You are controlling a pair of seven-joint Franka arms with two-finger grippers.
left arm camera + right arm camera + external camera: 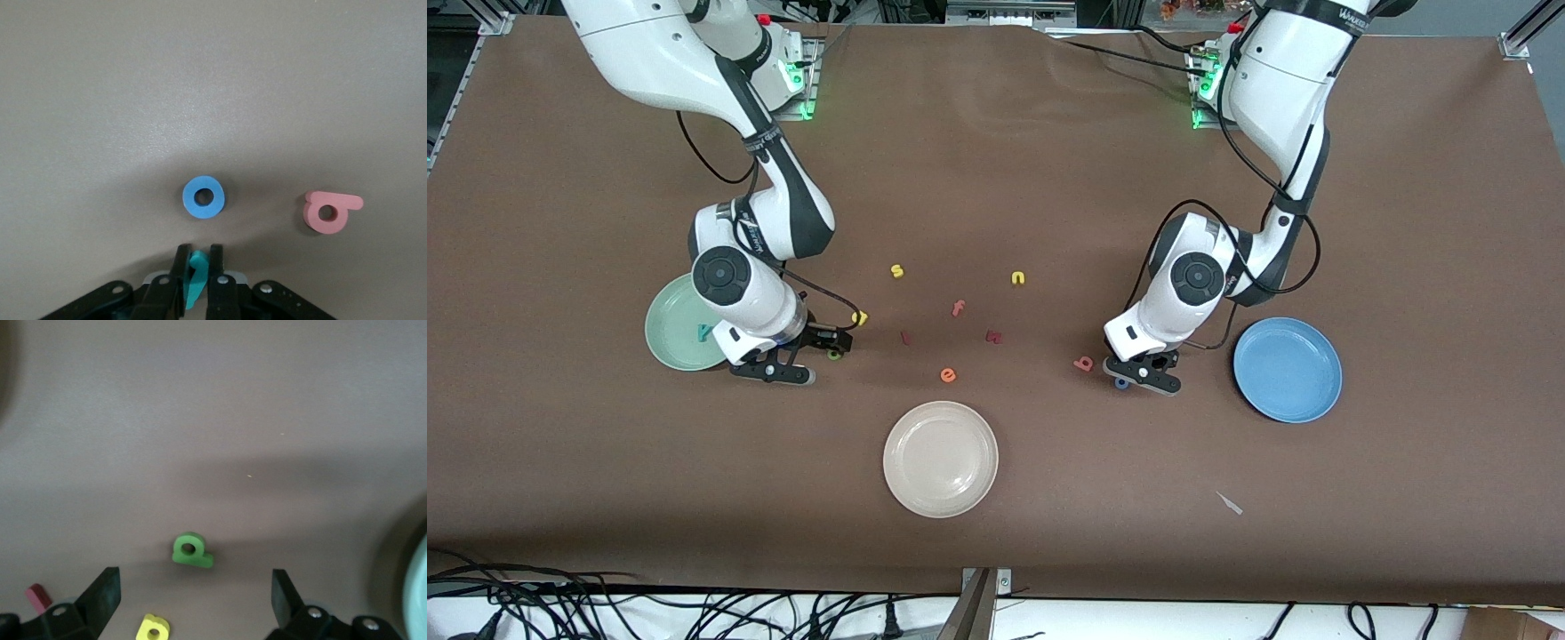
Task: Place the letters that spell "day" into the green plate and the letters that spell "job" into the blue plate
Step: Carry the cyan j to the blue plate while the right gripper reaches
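My left gripper (198, 252) is shut on the teal "j" (195, 277), low over the table beside the blue plate (1287, 369). The blue "o" (204, 197) and the pink "b" (328, 212) lie on the table just past its fingertips. In the front view the left gripper (1136, 369) stands by the "o" (1121, 383) and "b" (1084, 363). My right gripper (195, 583) is open beside the green plate (671, 331). The green "d" (191, 550) and yellow "a" (153, 628) lie near its jaws. The teal "y" (704, 332) rests in the green plate.
A cream-white plate (940, 458) sits nearest the front camera. Mid-table lie a yellow "s" (897, 270), a yellow "n" (1018, 278), a pink "f" (958, 308), an orange "e" (948, 375) and two dark red pieces (993, 337).
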